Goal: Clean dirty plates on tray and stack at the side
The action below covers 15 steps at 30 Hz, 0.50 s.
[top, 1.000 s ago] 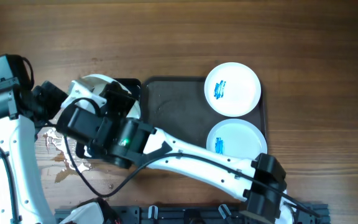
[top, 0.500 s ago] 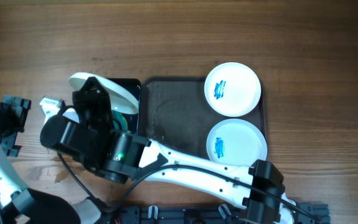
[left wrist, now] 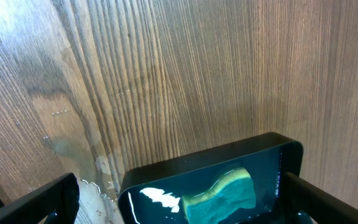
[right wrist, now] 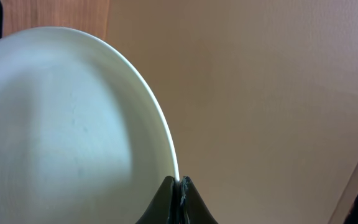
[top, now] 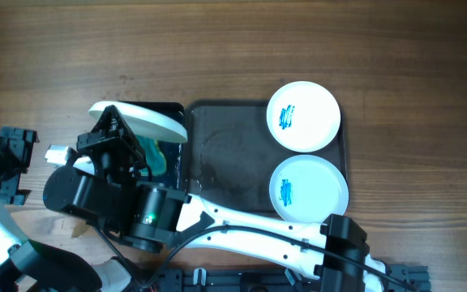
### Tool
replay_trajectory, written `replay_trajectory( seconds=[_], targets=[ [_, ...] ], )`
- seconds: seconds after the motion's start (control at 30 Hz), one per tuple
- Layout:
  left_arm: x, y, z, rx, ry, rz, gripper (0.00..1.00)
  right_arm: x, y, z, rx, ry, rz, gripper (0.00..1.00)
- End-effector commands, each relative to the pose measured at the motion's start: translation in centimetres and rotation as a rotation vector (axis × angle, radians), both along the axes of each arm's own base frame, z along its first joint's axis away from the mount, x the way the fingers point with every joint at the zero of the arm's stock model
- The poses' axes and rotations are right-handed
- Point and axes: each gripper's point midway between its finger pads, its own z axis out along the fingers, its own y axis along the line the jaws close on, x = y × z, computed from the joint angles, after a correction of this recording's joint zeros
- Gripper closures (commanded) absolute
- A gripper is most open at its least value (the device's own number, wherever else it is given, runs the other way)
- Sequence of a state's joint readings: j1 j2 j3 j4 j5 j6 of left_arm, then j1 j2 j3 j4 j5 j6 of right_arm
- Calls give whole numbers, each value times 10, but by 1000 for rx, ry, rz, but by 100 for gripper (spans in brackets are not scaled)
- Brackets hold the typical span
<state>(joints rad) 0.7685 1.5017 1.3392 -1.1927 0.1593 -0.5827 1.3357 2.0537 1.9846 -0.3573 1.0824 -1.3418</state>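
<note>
1. The bench (top: 217, 49) is brown wood with a strong grain. A wet patch (left wrist: 73, 149) shines on it close to the left arm.
2. Little of the room shows. Behind the held plate, the right wrist view gives only a plain tan blur, and I cannot tell what it is.
3. The tray (top: 225, 162), dark grey with a raised rim, lies mid-bench. Two plates sit at its right end, the far plate (top: 303, 116) and the near plate (top: 309, 189). They lie side by side and each carries a blue smear.
4. Just left of the tray is a small black tray (top: 171, 109). It holds water and a green-and-yellow sponge (left wrist: 222, 193).
5. The right end effector (right wrist: 178, 190) is clenched on the rim of the third plate (right wrist: 61, 124), with its fingertips pinching the edge. That plate is tilted steeply over the far end of the small black tray, off the grey tray and well apart from the other two plates.
6. The left end effector (left wrist: 179, 180) is released, with its fingers (left wrist: 30, 202) spread wide. It sits at the bench's left edge, facing the small black tray and touching no plate.
</note>
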Motion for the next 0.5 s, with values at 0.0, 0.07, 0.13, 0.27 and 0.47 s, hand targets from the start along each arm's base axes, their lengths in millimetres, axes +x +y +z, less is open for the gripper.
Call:
replay_trajectory(
  seconds=[0.0,0.07,0.13,0.27,0.47],
  targets=[
    [2,1,1,-13,-12,14,0,-1,1,7,-33,-46,-27,95],
    [2,2,1,-11,-14,14,0,-6,7,15,6,-64,-17,95],
    [2,1,1,-12,-13,14,0,-8,1,24,44,-91,-69,96],
    [2,1,1,-12,-13,14,0,-12,0,30,123,-98,-98,95],
    [1,0,0,-17,-8,14,0,18,-34,20,483,-59,-293,96]
  ],
)
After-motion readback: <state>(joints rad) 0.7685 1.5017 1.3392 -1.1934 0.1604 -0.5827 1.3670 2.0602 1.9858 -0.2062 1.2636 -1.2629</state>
